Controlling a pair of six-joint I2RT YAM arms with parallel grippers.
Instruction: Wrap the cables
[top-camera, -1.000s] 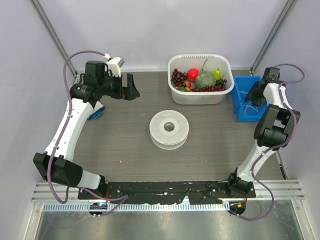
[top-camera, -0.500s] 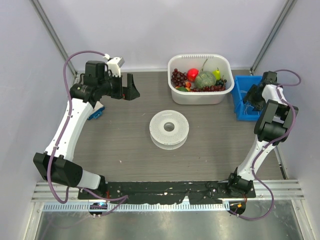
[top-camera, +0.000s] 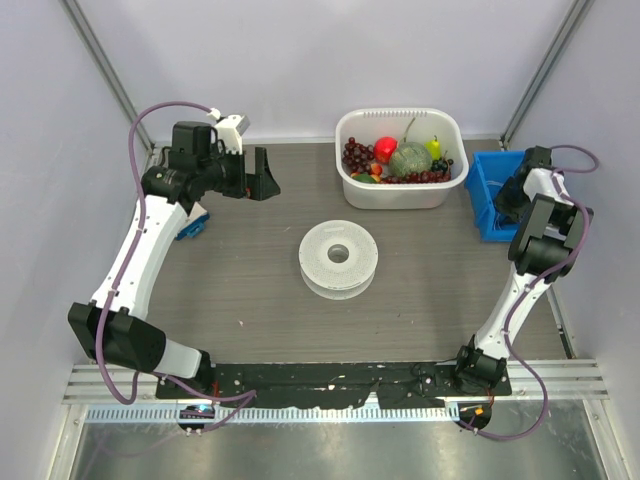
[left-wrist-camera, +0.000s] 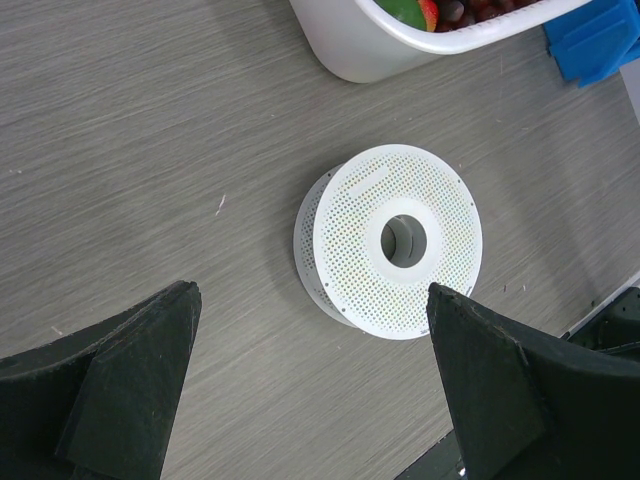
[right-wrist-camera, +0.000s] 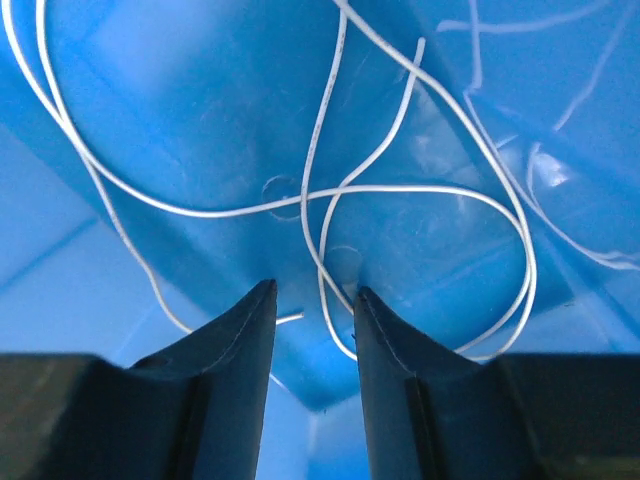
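**Left arm.** The left gripper (top-camera: 258, 175) is held above the far left part of the table (top-camera: 240, 280) with its jaws spread fully apart and nothing between them. A small blue object (top-camera: 193, 222) lies just beside the arm, partly hidden by it; what it is cannot be told.

**Centre.** A perforated white spool (top-camera: 340, 257) lies flat on one flange, hub hole facing up. No cord is seen on it, so winding is judged not yet begun. Behind it stands a white tub (top-camera: 352, 185) filled with toy fruit, which plays no part in this step.

**Right arm.** The right gripper (right-wrist-camera: 314, 290) is lowered into the blue bin (top-camera: 478, 200) at the right edge. The thin white cable (right-wrist-camera: 430, 187) lies loosely looped on the bin floor. The jaws are set narrowly apart, unclamped, and one bend of the cable passes between the fingertips.

**Step in hand (judged): the cable is to be picked out of the bin.**

1. Only one strand should be centred between the fingertips before they are closed; crossing loops are to be kept outside.
2. A point near a free end is to be preferred, so that the loops are drawn out in sequence and not knotted.
3. The jaws must be closed completely, since the cord is very thin.
4. The cable should be lifted slowly and clear of the bin wall.
5. The spool is best steadied by the left gripper before winding is started.
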